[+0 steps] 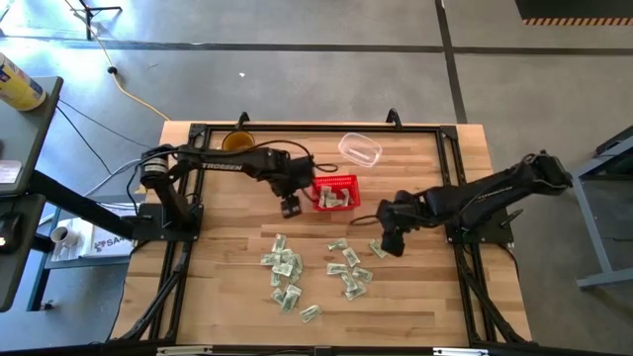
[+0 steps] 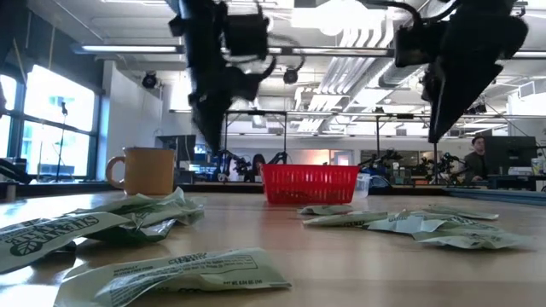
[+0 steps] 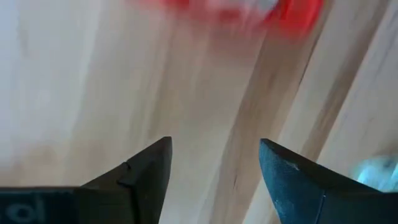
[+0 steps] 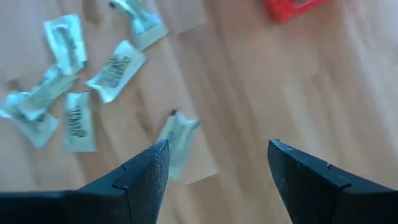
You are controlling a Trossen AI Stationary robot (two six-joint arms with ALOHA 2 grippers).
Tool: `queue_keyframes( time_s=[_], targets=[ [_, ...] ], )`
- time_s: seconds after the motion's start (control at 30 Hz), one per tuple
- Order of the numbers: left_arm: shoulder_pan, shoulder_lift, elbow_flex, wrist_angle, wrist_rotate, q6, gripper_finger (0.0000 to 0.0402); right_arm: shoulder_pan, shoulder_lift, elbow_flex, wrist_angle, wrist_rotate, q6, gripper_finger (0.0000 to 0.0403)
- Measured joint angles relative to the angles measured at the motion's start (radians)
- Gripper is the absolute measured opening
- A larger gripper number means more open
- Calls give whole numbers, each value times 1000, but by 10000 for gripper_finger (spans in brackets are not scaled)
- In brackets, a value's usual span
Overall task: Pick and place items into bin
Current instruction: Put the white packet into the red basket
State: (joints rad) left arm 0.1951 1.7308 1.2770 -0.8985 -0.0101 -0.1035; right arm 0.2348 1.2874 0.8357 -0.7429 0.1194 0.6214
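Note:
Several wrinkled pale green-and-white packets [image 1: 284,269] lie flat on the wooden table in two loose groups; the second group [image 1: 348,269] is nearer the right arm. The red basket [image 1: 336,193] stands behind them with a few packets inside. My left gripper [image 1: 290,207] hangs open over bare wood just left of the basket [image 3: 230,11]. My right gripper [image 1: 382,243] is open above the table, right of the packets. In the right wrist view one packet [image 4: 177,140] lies below, near one finger, and others [image 4: 74,81] lie farther off. Both grippers hold nothing.
An amber mug [image 1: 237,141] stands at the table's far edge and a clear plastic container [image 1: 359,149] behind the basket. A black frame [image 1: 450,188] runs around the tabletop. Bare wood lies between the basket and the packets. People sit in the room beyond [image 2: 478,158].

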Motion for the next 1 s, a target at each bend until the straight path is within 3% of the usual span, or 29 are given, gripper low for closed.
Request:
queue_keyframes(
  time_s=[0.23, 0.4, 0.57, 0.73, 0.87, 1.0],
  targets=[
    [-48, -168, -241, 151, 127, 37, 276, 130, 125, 1, 40, -61, 265, 261],
    [-59, -310, -359, 209, 110, -34, 276, 146, 215, 1, 90, -2, 372, 262],
    [-58, -403, -391, 208, 104, -58, 276, 127, 314, 1, 87, 112, 371, 262],
    [-58, -444, -391, 188, 101, -58, 276, 81, 396, 5, 182, -18, 326, 262],
    [-58, -453, -391, 162, 71, -58, 276, 55, 429, 6, 183, -44, 370, 253],
    [-58, -455, -391, 154, 55, -59, 276, 2, 423, 5, 164, -62, 428, 193]
  ],
)
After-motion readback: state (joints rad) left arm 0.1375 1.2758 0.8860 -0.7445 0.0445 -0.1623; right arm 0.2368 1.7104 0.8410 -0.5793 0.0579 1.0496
